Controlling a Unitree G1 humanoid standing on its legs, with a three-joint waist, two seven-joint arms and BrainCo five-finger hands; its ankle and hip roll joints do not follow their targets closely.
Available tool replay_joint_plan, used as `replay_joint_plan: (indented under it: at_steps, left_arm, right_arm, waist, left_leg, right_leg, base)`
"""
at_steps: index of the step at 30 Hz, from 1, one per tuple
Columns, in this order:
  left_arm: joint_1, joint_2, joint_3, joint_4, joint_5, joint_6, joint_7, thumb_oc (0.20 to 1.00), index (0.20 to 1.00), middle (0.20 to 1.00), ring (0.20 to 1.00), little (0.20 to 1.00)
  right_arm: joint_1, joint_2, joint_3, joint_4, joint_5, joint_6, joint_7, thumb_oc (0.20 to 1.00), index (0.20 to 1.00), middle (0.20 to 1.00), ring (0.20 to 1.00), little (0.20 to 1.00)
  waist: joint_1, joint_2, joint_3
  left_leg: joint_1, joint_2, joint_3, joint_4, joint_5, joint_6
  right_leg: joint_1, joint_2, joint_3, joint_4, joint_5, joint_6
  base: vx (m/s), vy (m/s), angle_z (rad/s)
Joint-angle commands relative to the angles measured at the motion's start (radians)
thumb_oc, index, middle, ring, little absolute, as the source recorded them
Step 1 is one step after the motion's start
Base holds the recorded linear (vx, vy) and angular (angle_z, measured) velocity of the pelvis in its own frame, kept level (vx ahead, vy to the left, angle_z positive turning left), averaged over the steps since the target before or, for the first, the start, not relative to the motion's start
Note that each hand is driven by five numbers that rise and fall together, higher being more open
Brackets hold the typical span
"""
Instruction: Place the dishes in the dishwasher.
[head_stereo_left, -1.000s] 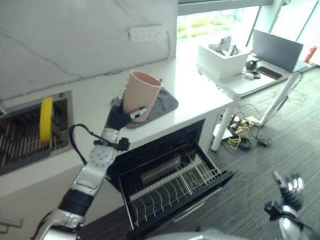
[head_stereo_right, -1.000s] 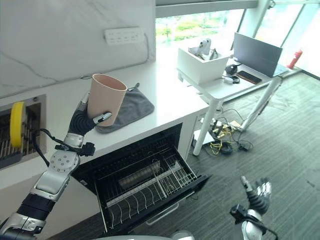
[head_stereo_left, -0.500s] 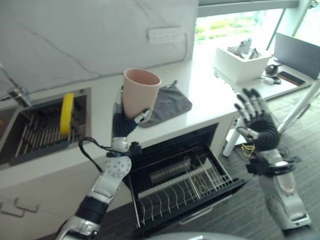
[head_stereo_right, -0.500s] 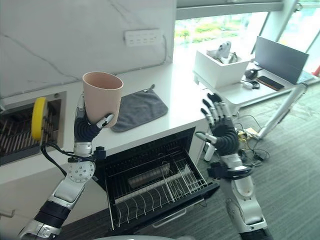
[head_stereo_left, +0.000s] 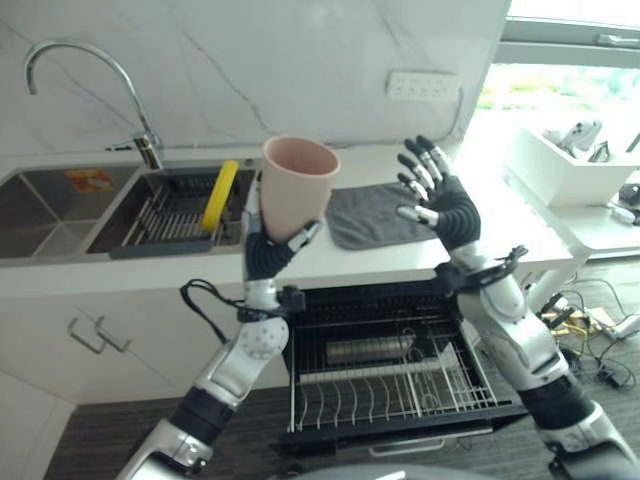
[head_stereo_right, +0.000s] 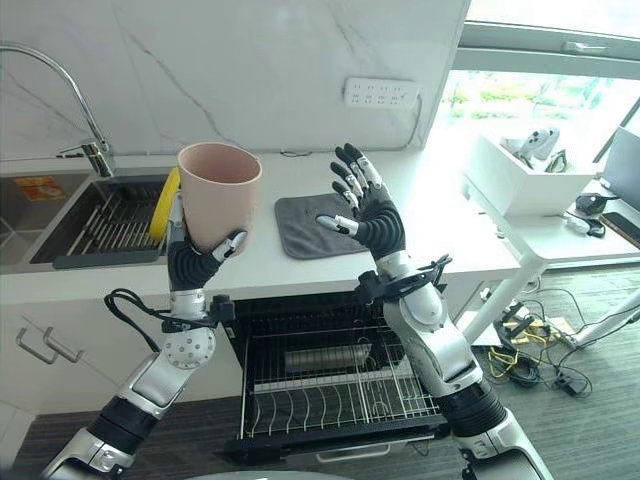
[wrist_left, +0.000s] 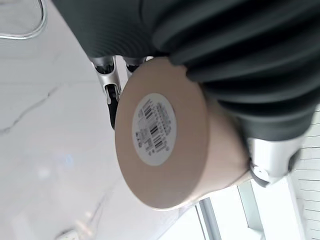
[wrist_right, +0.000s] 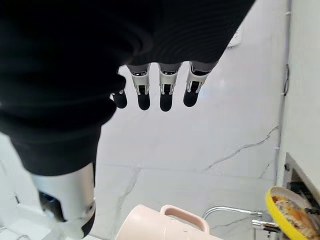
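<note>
My left hand (head_stereo_left: 266, 252) is shut on a pink cup (head_stereo_left: 296, 186) and holds it upright, well above the counter's front edge; the left wrist view faces the cup's base (wrist_left: 165, 145) with a round label. My right hand (head_stereo_left: 440, 203) is raised open beside the cup, fingers spread, about a hand's width to its right. The cup's rim (wrist_right: 170, 227) appears in the right wrist view, past the straight fingers (wrist_right: 144, 90). Below, the dishwasher (head_stereo_left: 395, 375) stands open with its wire rack pulled out. A yellow plate (head_stereo_left: 220, 195) stands on edge in the sink's drying rack.
A grey cloth (head_stereo_left: 370, 213) lies on the white counter (head_stereo_left: 120, 275) behind my right hand. The sink (head_stereo_left: 60, 205) and tall tap (head_stereo_left: 70, 75) are at the left. A side table with a white box (head_stereo_left: 570, 160) stands at the right. A metal cylinder (head_stereo_left: 368, 349) lies in the dishwasher rack.
The camera has swung left, bringing in the sink and tap. My right hand has risen from low at the right to beside the cup. The cup stays in my left hand.
</note>
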Motion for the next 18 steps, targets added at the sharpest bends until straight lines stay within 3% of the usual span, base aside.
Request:
replay_joint_plan:
  at_steps: [1,8,18]
  left_arm:
    - [-0.146,-0.011,0.000,0.076,0.057,-0.021,0.021,0.200,0.200,0.200,0.200,0.200]
    - [-0.168,-0.016,-0.019,0.091,0.085,-0.005,0.039,0.200,0.200,0.200,0.200,0.200]
    - [-0.187,-0.008,-0.028,0.082,0.151,0.006,0.115,0.200,0.200,0.200,0.200,0.200]
  right_arm:
    - [-0.055,0.012,-0.015,-0.039,-0.057,0.000,-0.027,1.000,1.000,1.000,1.000,1.000]
    - [-0.105,0.031,0.012,-0.020,-0.086,0.037,-0.065,1.000,1.000,1.000,1.000,1.000]
    - [-0.133,0.052,0.054,-0.015,-0.042,0.096,-0.039,1.000,1.000,1.000,1.000,1.000]
  waist:
    - [0.023,0.008,0.001]
    - [0.032,0.010,0.001]
    - [0.038,0.011,0.002]
  left_leg:
    - [0.099,-0.010,-0.064,0.002,-0.160,-0.014]
    - [0.100,-0.010,-0.070,0.002,-0.161,-0.015]
    - [0.106,-0.012,-0.074,0.002,-0.163,-0.016]
  right_leg:
    - [-0.050,0.025,0.009,0.013,0.009,-0.008]
    - [-0.044,0.023,0.008,0.012,0.008,-0.009]
    - [-0.036,0.023,0.008,0.011,0.005,-0.011]
  base:
    - [0.01,0.002,0.12]
    - [0.00,0.001,0.02]
    - [0.00,0.000,0.00]
